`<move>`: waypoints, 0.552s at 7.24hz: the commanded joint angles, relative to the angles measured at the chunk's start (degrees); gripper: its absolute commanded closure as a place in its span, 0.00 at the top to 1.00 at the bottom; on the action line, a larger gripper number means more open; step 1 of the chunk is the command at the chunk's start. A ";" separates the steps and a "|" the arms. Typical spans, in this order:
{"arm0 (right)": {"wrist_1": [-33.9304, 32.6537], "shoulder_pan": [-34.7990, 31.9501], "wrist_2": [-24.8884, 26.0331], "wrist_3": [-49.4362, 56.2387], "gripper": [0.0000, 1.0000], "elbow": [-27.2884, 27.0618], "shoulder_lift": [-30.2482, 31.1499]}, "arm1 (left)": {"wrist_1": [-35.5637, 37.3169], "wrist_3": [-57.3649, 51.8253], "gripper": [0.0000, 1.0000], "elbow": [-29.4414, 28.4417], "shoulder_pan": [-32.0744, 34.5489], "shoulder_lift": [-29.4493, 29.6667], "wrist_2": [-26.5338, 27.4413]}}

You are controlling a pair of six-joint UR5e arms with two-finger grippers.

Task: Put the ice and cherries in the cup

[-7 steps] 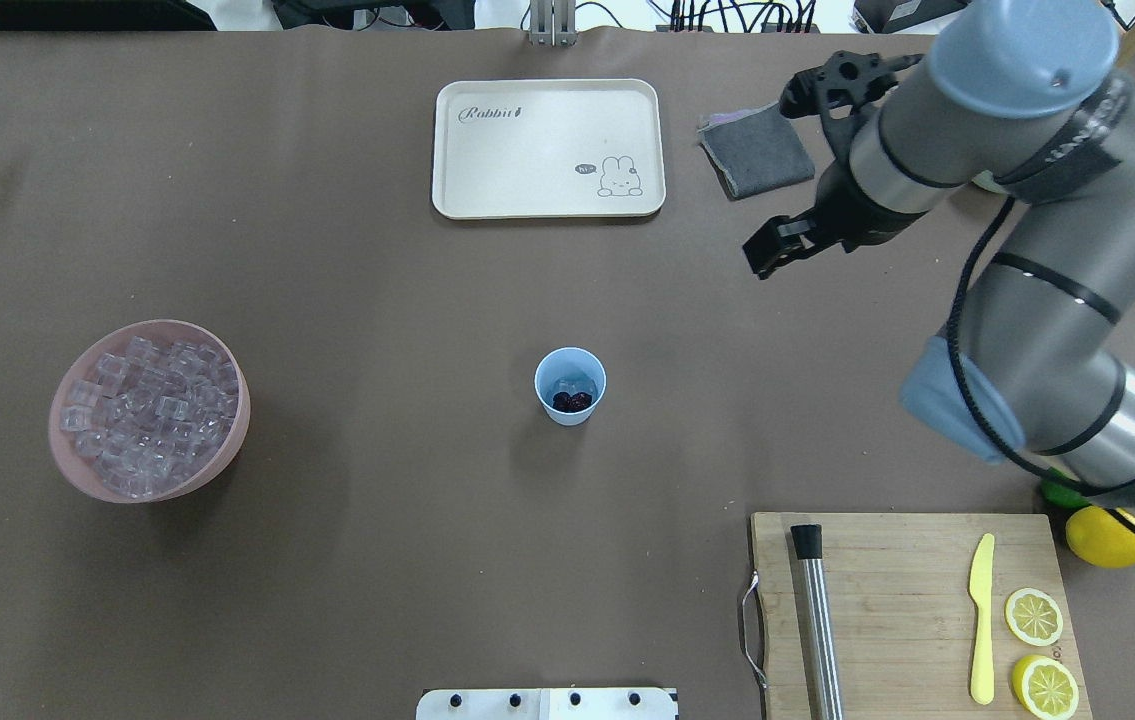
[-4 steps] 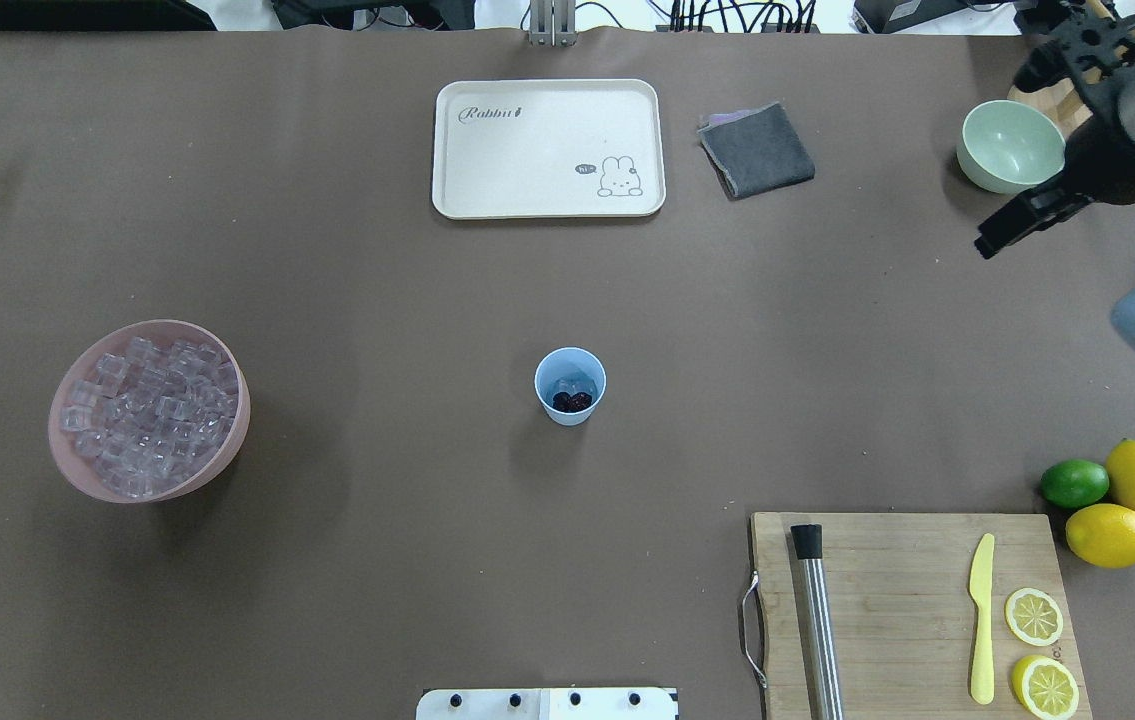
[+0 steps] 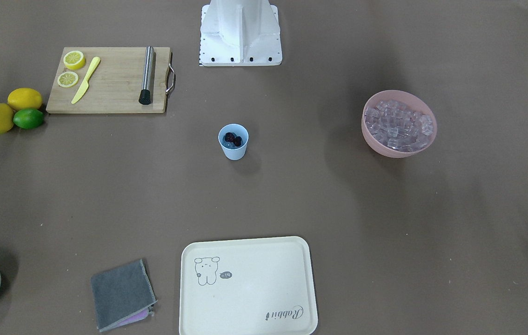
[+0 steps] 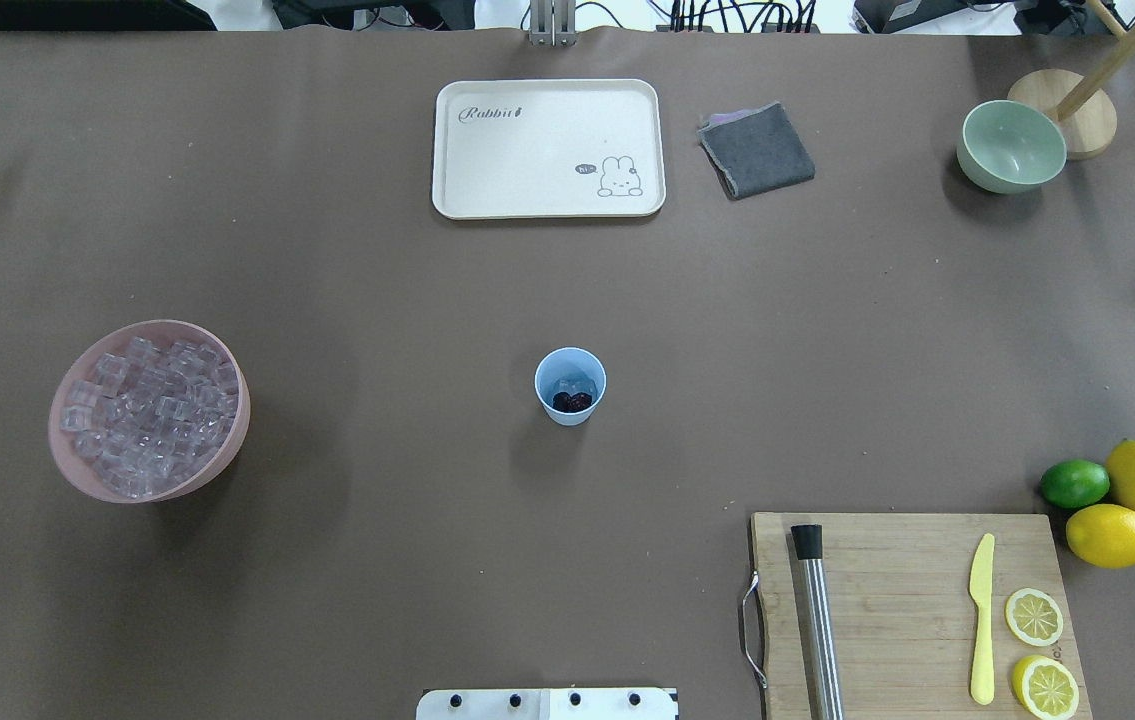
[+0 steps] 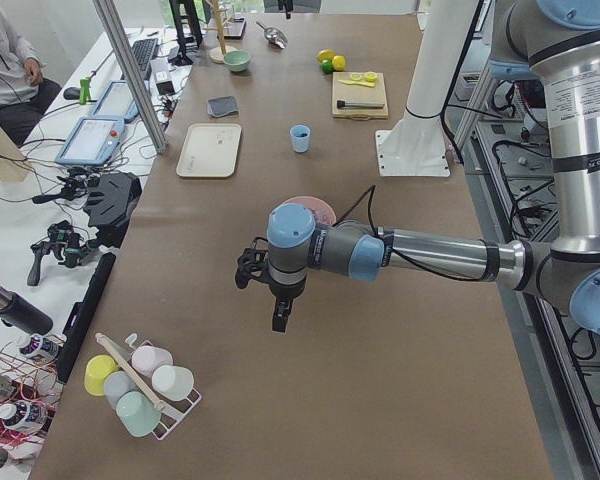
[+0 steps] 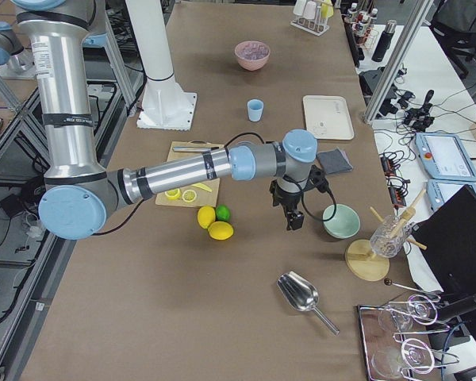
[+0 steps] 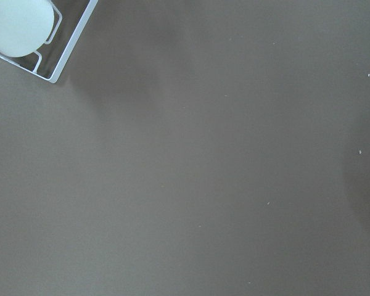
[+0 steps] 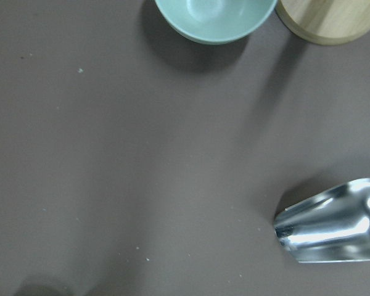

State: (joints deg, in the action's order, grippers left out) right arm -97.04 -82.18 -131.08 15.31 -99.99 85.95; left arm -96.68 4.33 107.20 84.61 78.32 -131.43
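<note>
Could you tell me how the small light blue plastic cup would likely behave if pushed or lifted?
The small light blue plastic cup looks thin, so it is probably light and may flex when squeezed. It tapers to a narrow base, so a push near the rim could tip it. The dark red cherries inside likely add little ballast.

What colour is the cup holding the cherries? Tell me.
The cup is light blue; it shows best in the overhead exterior view.

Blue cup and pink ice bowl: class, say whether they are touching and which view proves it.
Apart. The overhead exterior view shows bare table between the cup and the pink bowl far to its left.
</note>
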 commanded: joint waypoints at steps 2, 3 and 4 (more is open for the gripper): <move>0.01 -3.78 -0.14 3.15 1.00 1.72 2.38 | -0.09 0.24 0.97 -2.08 0.73 2.54 -0.05; 0.01 -3.95 -0.14 3.06 1.00 1.46 2.47 | -0.26 -0.46 0.97 -2.08 0.82 1.93 -0.31; 0.01 -4.04 -0.14 2.80 1.00 1.64 2.38 | -0.35 -0.38 0.97 -1.56 0.82 2.01 -0.31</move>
State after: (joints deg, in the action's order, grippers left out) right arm -97.03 -86.01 -131.22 18.32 -98.43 88.28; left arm -96.91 4.10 105.36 85.38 80.35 -131.63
